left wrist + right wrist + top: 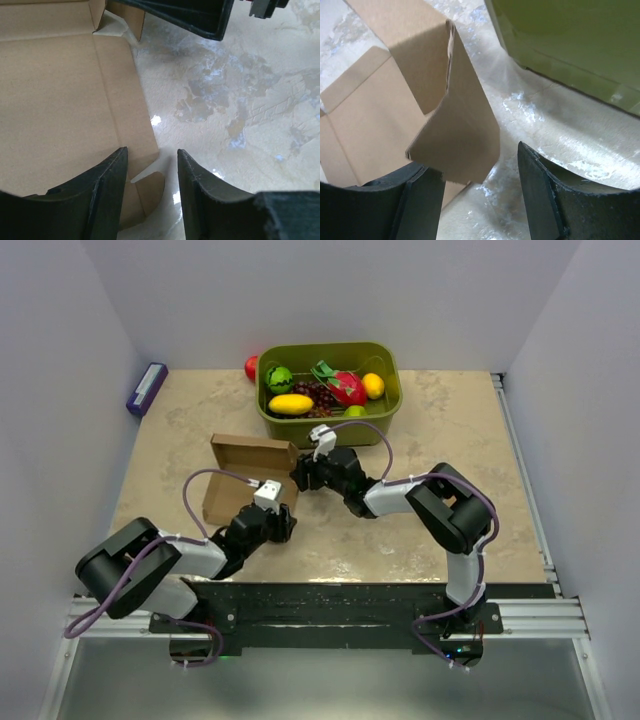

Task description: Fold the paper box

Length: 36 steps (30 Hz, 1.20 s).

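The paper box (228, 498) is plain brown corrugated cardboard, only partly formed, lying on the mottled beige table (450, 440) left of centre and just in front of the green bin (385, 408) of toy fruit. Its wide base panel rests flat, creased along its length, while the far panel stands up from it. In the right wrist view a side flap (455, 120) is raised and leans on a slant. Small tabs show at the corners nearest the left arm. Both arms reach inward from the near edge, elbows bent, and meet at the box's right side. The left gripper (151, 154) sits low over the near right corner. Its jaws are apart, one finger above the base panel, the other above bare table, with the cardboard edge between them and nothing clamped. The right gripper (470, 160) hangs just beyond, jaws spread wide. The raised flap's lower corner lies in the gap close to one finger, not pinched.
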Tool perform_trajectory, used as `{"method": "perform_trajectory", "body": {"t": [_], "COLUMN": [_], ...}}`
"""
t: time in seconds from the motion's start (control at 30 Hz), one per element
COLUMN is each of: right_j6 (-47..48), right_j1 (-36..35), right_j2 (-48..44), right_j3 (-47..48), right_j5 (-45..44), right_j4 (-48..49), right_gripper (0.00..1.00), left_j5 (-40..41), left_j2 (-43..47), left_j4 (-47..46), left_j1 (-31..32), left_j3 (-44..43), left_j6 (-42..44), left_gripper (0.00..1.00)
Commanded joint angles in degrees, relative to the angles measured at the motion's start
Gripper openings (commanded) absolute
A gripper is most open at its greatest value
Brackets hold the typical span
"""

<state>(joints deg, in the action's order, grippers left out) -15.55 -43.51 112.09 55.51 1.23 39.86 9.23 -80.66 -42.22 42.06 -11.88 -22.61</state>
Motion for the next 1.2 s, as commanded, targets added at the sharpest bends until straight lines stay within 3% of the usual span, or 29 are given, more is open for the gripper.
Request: {"method": "perform_trajectory", "body": {"t": [0.0,0.2,0.57,0.8,1.17], "right_j6": [0.9,0.8,-0.9,-3.6,-3.7], "right_j1": [0.2,0.2,0.1,-0.3,-3.9], "right_j2": [-1.3,-3.2,-6.4,-7.7,-9.3], "right_j3": [1.7,0.1,1.5,1.8,4.7], "right_j5": [0.8,-0.9,-8.0,-7.6,-15.2], "right_j4": [1.0,0.4,-11.8,-15.3,-21.7], "right_gripper": [0.59,0.51,0.28,0.23,0.24], "left_j5": [-5.4,-7.1,-6.8,-7.9,-10.6], "left_j2": [-3.1,-8.6,-13.8,-16.2,-20.1], "left_j4": [-0.4,-3.4,-2.3,-1.1,0.5], "left_j1": [1.0,4.2,6.5,7.1,7.9], "left_j3": [2.1,-0.6,-4.3,-6.9,-10.4], "left_j6": [-3.7,-4.5,-5.0,-3.9,-2.5], "left_gripper": [0.48,0.47,0.47,0.47,0.47]}}
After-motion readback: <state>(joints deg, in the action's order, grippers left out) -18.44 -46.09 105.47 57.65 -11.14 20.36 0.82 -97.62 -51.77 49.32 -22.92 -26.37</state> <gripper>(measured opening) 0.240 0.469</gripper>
